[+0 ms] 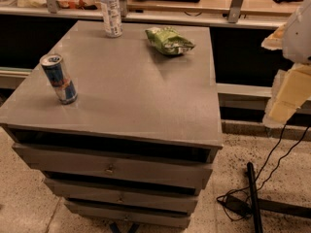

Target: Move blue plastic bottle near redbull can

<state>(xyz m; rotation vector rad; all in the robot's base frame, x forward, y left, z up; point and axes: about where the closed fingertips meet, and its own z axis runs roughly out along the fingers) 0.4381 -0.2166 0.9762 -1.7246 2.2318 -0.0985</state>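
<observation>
The blue plastic bottle (pixel 111 11) stands upright at the far left corner of the grey cabinet top (pixel 136 91); it is clear, with a white cap and a white label. The redbull can (pixel 59 78) stands upright near the left edge of the top, closer to me, well apart from the bottle. My gripper (pixel 284 98) hangs at the right edge of the view, off the cabinet's right side and above the floor, far from both objects and holding nothing that I can see.
A green snack bag (pixel 169 41) lies at the far right of the cabinet top. The cabinet has drawers (pixel 112 169) in front. A shelf with metal legs (pixel 235 4) runs behind. Black cables and a stand (pixel 252 198) lie on the floor at right.
</observation>
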